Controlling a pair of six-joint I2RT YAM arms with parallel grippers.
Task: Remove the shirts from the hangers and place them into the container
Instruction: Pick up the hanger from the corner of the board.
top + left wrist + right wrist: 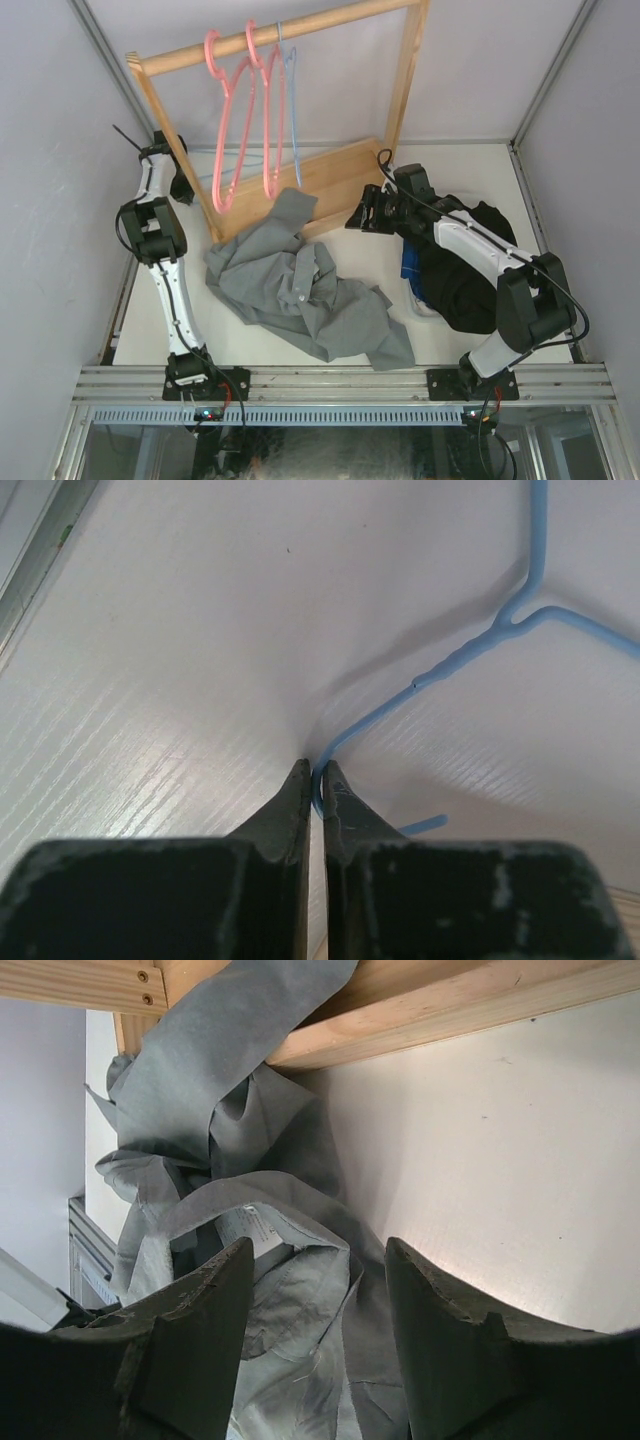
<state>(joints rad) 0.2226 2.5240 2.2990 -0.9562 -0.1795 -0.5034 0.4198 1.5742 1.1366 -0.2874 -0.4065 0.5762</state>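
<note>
The left pincer (pixel 315 772) is pinched almost shut on the hook of the light-blue wire hanger (pixel 470 650), left of the wooden rack (pixel 335 180), with bare tabletop (pixel 150 680) all around. The right pincer (pixel 318 1250) stands open, gripping nothing, at the rack's front base edge. It is beside the grey shirt (pixel 300 290), which sprawls from that base toward the tabletop's near edge.

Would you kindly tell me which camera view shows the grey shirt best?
The top external view: the grey shirt is visible whole, lying crumpled. The right wrist view shows only a close-up part of it; the left wrist view shows none of it.
</note>
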